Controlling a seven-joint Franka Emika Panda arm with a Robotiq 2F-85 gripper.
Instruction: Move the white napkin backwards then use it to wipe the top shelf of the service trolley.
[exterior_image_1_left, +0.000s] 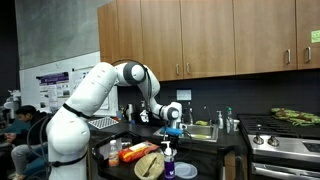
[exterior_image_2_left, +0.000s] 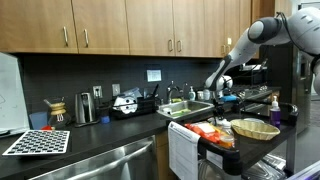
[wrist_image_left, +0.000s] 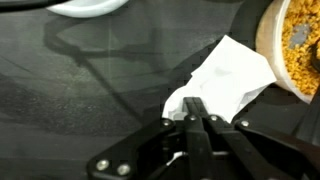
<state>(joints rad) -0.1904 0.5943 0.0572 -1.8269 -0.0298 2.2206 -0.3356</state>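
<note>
In the wrist view the white napkin (wrist_image_left: 225, 75) lies crumpled on the dark top shelf (wrist_image_left: 90, 90) of the trolley. My gripper (wrist_image_left: 197, 112) has its fingers pressed together at the napkin's near corner, which bunches up at the fingertips. In both exterior views the gripper (exterior_image_1_left: 174, 122) (exterior_image_2_left: 222, 97) points down over the far part of the trolley top (exterior_image_1_left: 140, 158) (exterior_image_2_left: 225, 135). I cannot make out the napkin in the exterior views.
A wicker basket sits right beside the napkin. A white plate rim (wrist_image_left: 90, 6) is at the shelf's far side. The wicker basket (exterior_image_2_left: 255, 128), bottles and food packs crowd the trolley. A sink (exterior_image_2_left: 188, 107) and a stove (exterior_image_1_left: 285, 145) stand nearby.
</note>
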